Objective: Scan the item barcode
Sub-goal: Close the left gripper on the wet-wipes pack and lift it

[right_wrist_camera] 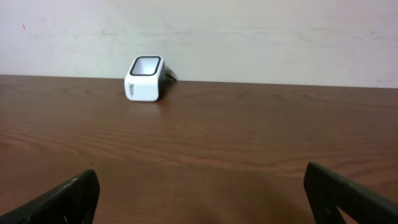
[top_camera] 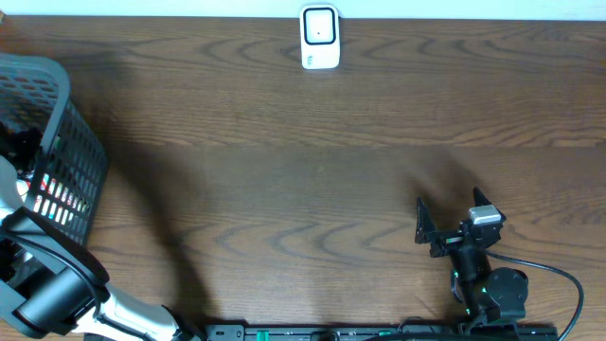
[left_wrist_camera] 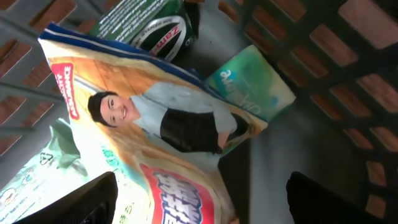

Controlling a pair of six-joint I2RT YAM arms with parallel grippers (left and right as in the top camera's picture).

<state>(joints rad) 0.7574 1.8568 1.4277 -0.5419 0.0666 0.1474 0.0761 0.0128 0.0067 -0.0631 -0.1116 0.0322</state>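
Observation:
My left gripper [left_wrist_camera: 202,205] is down inside the basket [top_camera: 66,142] and stands open. Its dark fingers straddle the lower end of a large snack bag [left_wrist_camera: 155,124] printed with a smiling man, without closing on it. Under the bag lie a green packet [left_wrist_camera: 255,87] and a dark green pack [left_wrist_camera: 155,25]. No barcode shows on any item. The white barcode scanner [top_camera: 320,38] stands at the far edge of the table, also in the right wrist view as the scanner [right_wrist_camera: 145,79]. My right gripper [top_camera: 453,216] hovers open and holds nothing near the front right.
The dark mesh basket walls [left_wrist_camera: 348,74] close in round the left gripper on all sides. The brown wooden table [top_camera: 303,189] stretches between basket and scanner. A pale wall [right_wrist_camera: 249,37] rises behind the scanner.

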